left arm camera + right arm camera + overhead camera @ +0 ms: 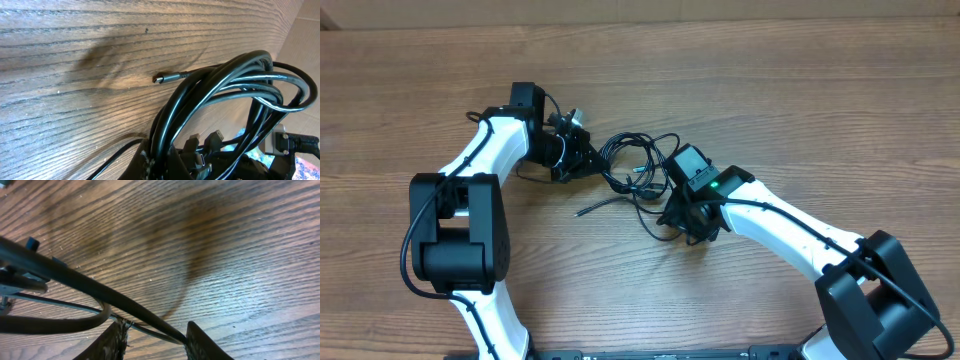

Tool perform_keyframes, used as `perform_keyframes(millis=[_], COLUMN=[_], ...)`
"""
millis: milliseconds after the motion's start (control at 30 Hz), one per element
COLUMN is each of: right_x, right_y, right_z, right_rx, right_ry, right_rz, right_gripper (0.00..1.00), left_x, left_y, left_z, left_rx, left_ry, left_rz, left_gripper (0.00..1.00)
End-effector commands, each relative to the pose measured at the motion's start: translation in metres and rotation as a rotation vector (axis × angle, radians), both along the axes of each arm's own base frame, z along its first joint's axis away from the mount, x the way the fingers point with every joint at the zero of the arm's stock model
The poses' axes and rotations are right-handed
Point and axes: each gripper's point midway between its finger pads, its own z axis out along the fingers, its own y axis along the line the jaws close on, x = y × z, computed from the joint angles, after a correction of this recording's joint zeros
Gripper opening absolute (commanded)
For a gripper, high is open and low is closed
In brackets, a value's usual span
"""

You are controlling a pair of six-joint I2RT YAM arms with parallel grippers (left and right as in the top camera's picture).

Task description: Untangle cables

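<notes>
The cables (638,165) are a knot of thin black cords in loose loops on the wooden table, between my two grippers. One free end (592,208) trails out toward the front left. My left gripper (582,158) is at the knot's left edge, shut on a bundle of cords (220,95). That bundle arches up out of its jaws (160,157). A silvery-tipped plug (160,78) lies on the wood beyond, and more plugs (200,150) cluster beside the fingers. My right gripper (685,222) is at the knot's front right. Its jaws (157,340) stand open, with two cords (100,287) crossing the gap.
The wooden table (800,90) stretches out on all sides, and its far edge runs along the top of the overhead view. Both white arms reach in from the front edge, their black joint housings (455,225) bulky. Part of the right arm (287,142) shows behind the cord loops.
</notes>
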Motion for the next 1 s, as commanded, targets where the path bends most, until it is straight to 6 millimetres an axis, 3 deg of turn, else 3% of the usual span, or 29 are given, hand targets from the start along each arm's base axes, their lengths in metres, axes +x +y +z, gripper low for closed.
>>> perform_keyframes(millis=[0,233,967], right_x=[0.003,0.002,0.006], right_y=[-0.013,-0.034,-0.032], right_z=[-0.004,-0.006,-0.006], right_rx=[-0.034,-0.125,-0.12], right_ry=[0.001,0.002,-0.017], right_rz=[-0.01,-0.034,-0.006], right_gripper=[0.37,0.37,0.38], left_x=[0.002,0.0,0.0], left_y=[-0.008,-0.008,-0.012], left_z=[0.008,0.008,0.012], left_rx=[-0.047,-0.047,-0.078], left_ry=[-0.026,-0.019,-0.019], left_rz=[-0.032,-0.031,-0.034], left_gripper=[0.04,0.04,0.04])
